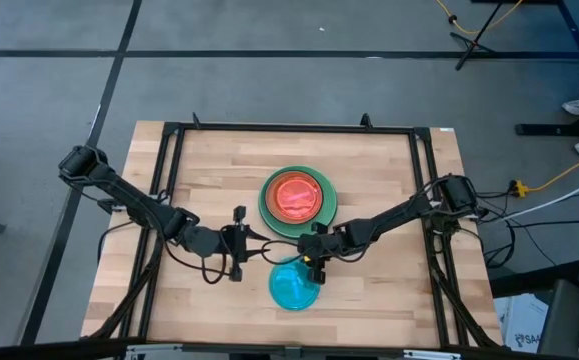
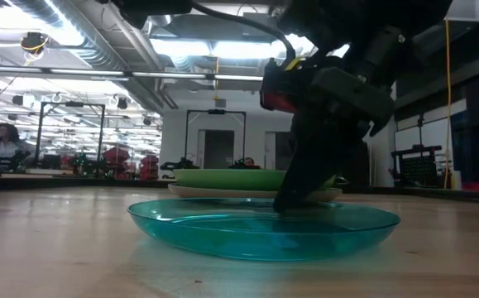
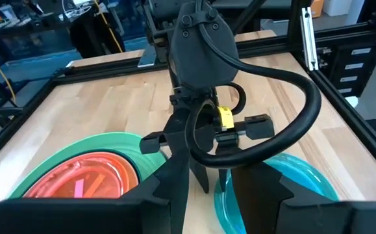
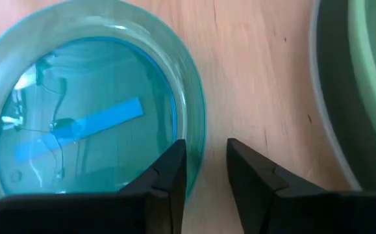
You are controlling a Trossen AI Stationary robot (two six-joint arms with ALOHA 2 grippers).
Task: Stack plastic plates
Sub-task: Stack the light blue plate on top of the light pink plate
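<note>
A pink-red plate [image 1: 295,196] lies nested atop the stack [image 1: 322,212] at table centre, the blue plate [image 1: 294,287] lies apart at its 6 o'clock, where the right gripper [image 1: 312,266] straddles its rim with fingers spread, and the left gripper [image 1: 239,245], fingers spread, hovers at 9 o'clock.

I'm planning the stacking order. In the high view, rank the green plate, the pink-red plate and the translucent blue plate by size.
1. Green plate, the largest, at the bottom of the stack.
2. Pink-red plate and translucent blue plate look about alike, so I won't rank them; the right gripper covers part of the blue rim.
</note>
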